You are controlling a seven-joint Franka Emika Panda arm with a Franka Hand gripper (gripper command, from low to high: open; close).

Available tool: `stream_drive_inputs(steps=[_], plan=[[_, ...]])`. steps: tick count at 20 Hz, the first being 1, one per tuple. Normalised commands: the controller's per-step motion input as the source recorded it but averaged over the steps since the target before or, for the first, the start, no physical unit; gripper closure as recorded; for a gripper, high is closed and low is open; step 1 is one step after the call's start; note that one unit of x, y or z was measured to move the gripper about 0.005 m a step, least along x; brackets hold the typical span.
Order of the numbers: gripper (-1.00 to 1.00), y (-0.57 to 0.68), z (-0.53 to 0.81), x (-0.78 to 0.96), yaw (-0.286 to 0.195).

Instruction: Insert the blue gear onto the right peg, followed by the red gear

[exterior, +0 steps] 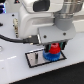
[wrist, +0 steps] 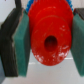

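Observation:
In the exterior view the blue gear point(exterior: 49, 57) lies on the grey plate point(exterior: 34, 59) with a black border, at the plate's end toward the exterior view's right. The red gear point(exterior: 53, 49) sits right above it, between the fingers of my gripper point(exterior: 54, 48). In the wrist view the red gear point(wrist: 49, 36) fills the middle, its centre hole facing the camera, with a dark pad with green lining point(wrist: 20, 42) pressed on each side. A sliver of the blue gear point(wrist: 33, 3) shows behind it. The right peg is hidden by the gears.
The arm's white body point(exterior: 37, 22) and a black cable point(exterior: 15, 39) hang over the white table point(exterior: 65, 72). The plate's other peg stands upright on its left part in the exterior view.

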Motion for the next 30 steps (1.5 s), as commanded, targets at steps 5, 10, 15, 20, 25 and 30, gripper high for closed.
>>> stream_drive_inputs(steps=[5, 10, 15, 20, 25, 30], plan=[[1.0, 0.07, 0.16, 0.04, 0.0], [1.0, -0.04, -0.1, 0.23, 0.0], [1.0, -0.09, -0.19, 0.16, 0.0], [1.0, -0.08, 0.09, 0.24, 0.0], [1.0, -0.06, 0.17, 0.13, 0.0], [1.0, -0.07, 0.19, -0.23, 0.0]])
